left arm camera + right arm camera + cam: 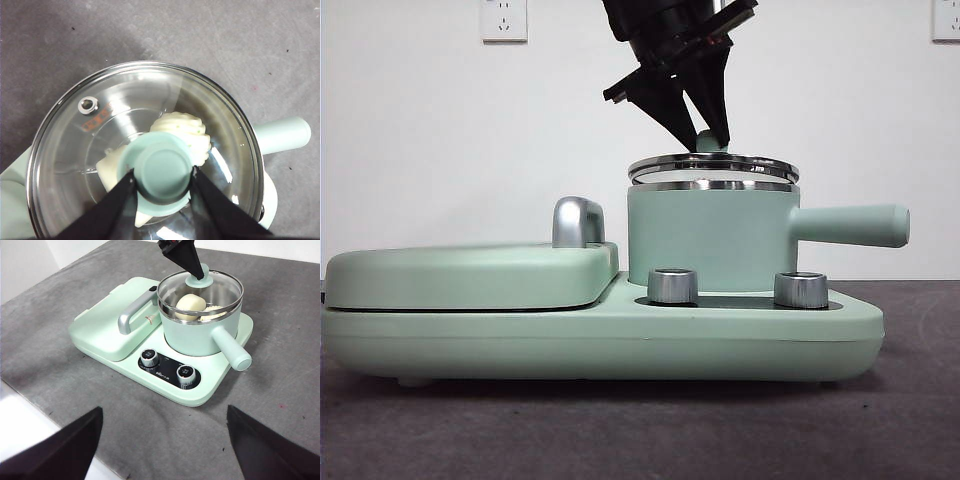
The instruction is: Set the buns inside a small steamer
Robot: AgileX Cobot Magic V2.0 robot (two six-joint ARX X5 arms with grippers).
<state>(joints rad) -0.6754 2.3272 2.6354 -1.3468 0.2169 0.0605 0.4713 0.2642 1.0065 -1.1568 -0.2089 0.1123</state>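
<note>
Directly above the small steamer (710,235), I have the left gripper (163,175) clamped on the lid knob (162,172); both buns (182,135) sit inside beneath the glass lid (110,120). Right gripper (162,445) waits spread, well back.

- The glass lid (145,150) covered the small steamer (710,240), closing the way down to the buns (182,132) inside.
- The left gripper (705,135) clamped the lid's knob (162,172), filling the space straight above.
- The side handle (850,225) jutted outward, blocking that flank.
- The griddle (470,275) with its chrome handle (577,222) crowded the opposite flank.
- The right gripper (160,440), jaws wide, hung well back over bare grey table (280,300).
</note>
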